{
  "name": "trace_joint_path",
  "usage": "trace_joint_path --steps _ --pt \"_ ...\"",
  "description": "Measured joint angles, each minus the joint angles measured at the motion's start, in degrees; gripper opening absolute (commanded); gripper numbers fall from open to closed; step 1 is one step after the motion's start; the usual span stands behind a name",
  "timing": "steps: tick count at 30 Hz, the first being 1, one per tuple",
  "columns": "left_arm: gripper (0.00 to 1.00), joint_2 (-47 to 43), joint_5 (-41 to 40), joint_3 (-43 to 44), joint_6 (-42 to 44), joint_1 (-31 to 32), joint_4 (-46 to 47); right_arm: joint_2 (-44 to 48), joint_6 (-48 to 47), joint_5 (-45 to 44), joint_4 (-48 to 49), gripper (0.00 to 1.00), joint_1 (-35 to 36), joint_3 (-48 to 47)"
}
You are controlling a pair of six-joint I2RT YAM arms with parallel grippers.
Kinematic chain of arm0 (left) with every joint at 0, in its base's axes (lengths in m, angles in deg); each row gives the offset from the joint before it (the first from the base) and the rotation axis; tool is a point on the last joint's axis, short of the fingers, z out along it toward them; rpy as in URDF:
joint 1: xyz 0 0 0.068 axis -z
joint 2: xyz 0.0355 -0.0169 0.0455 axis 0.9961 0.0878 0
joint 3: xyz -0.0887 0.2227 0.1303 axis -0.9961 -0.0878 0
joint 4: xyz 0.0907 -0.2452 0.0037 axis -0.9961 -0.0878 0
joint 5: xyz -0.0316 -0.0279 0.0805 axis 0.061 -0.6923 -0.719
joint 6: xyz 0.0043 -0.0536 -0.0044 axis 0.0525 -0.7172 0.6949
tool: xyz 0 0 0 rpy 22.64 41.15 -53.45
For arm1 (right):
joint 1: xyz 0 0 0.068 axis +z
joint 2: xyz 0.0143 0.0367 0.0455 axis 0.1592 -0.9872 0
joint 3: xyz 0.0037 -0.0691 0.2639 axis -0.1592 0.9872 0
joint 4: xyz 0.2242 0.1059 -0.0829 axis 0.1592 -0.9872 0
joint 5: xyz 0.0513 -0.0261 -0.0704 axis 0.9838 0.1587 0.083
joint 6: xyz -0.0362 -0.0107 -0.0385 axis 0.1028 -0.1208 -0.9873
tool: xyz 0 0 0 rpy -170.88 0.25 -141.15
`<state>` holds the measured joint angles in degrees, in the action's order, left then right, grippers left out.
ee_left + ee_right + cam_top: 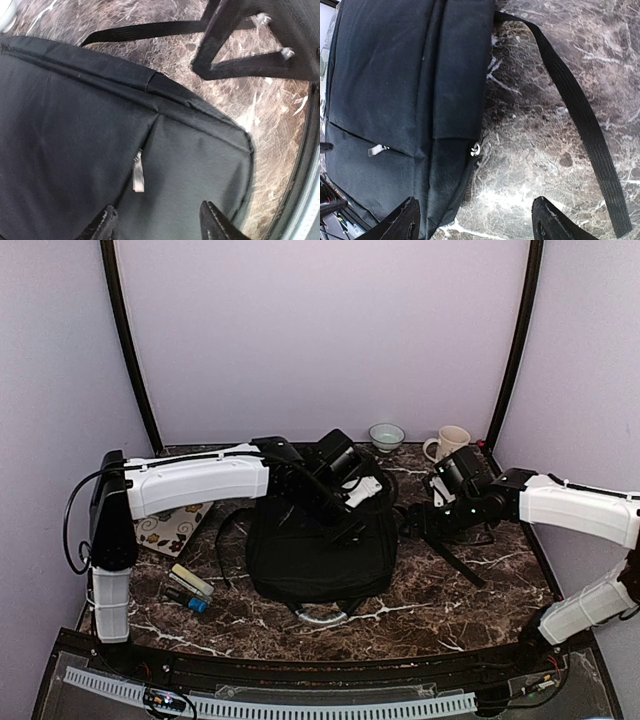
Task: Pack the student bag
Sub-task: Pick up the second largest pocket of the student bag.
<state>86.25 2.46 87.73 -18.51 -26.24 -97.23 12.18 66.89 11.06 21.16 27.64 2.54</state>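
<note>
Two released grippers at the student bag (300, 560), visible zips shut: opening step
Near edge: silvery loop handle (325, 617) faces the arm bases; bag lies flat mid-table (450, 610), markers (190, 588) and patterned notebook (172, 525) just left of it. Left gripper (160, 222) hovers over the front panel, jaws apart, nothing held; zip pull (138, 172) lies just beyond the fingertips. My reading: drop onto the metal tab, not the fabric, pinch it square, draw along the seam. Right gripper (475, 220), jaws wide and empty, hangs over the bag's right edge by the side pull (476, 149); best used to pin the fabric, clear of the strap (580, 115). Far edge: bowl (386, 435) close beside the bag, mug (450, 443) well apart from it
</note>
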Motion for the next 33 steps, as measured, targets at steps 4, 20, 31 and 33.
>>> trace_joint_path --steps 4,20,31,33 --pt "0.46 4.2 1.7 5.1 1.5 -1.0 -2.8 2.0 0.9 0.2 -0.2 0.77 -0.2 1.9" --pt "0.46 9.8 11.6 10.8 -12.5 -5.8 -6.6 4.3 1.8 -0.3 -1.1 0.76 -0.4 3.3" --pt "0.45 11.6 15.3 11.0 -17.9 -5.7 -7.3 4.3 1.8 -0.5 -1.5 0.76 -0.4 3.4" --pt "0.44 11.7 15.6 11.0 -18.7 -5.7 -7.3 4.3 1.8 -0.5 -1.5 0.76 -0.4 3.4"
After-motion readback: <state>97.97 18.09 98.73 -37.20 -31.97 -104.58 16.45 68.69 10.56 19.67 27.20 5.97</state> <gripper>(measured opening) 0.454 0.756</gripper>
